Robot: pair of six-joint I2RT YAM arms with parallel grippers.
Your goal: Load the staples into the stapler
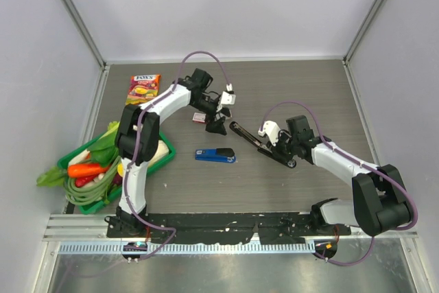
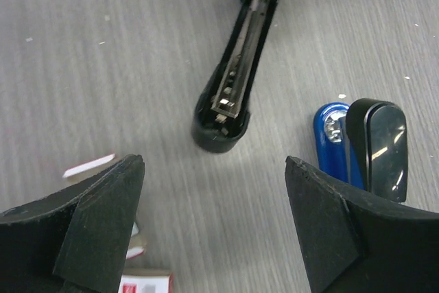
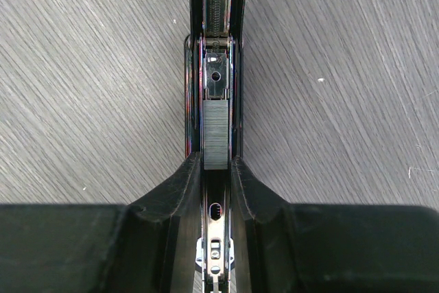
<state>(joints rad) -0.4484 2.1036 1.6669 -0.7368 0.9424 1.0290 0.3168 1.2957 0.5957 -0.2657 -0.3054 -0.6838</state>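
Right gripper (image 3: 215, 164) is pinched shut on the opened-out stapler (image 1: 255, 141), which lies mid-table (image 1: 309, 87), well away from the edges. Left gripper (image 2: 214, 166) hangs wide open and empty by its free end, with the blue stapler (image 2: 330, 135) just beside and the box (image 1: 199, 118) near. Staples (image 3: 215, 134) sit in the channel. I'd say only folding it shut remains.

- The long black opened stapler (image 1: 243, 132) lies on the grey wood-grain table (image 1: 295, 87), at three o'clock from centre.
- The short silvery metal strip of staples (image 3: 215, 134) sits in its channel.
- At its eight o'clock lies the small blue stapler (image 1: 215, 156).
- At its ten o'clock lies the small red-and-white cardboard box (image 1: 199, 118).
- The green plastic basket (image 1: 169, 152) sits at the table's nine o'clock edge.
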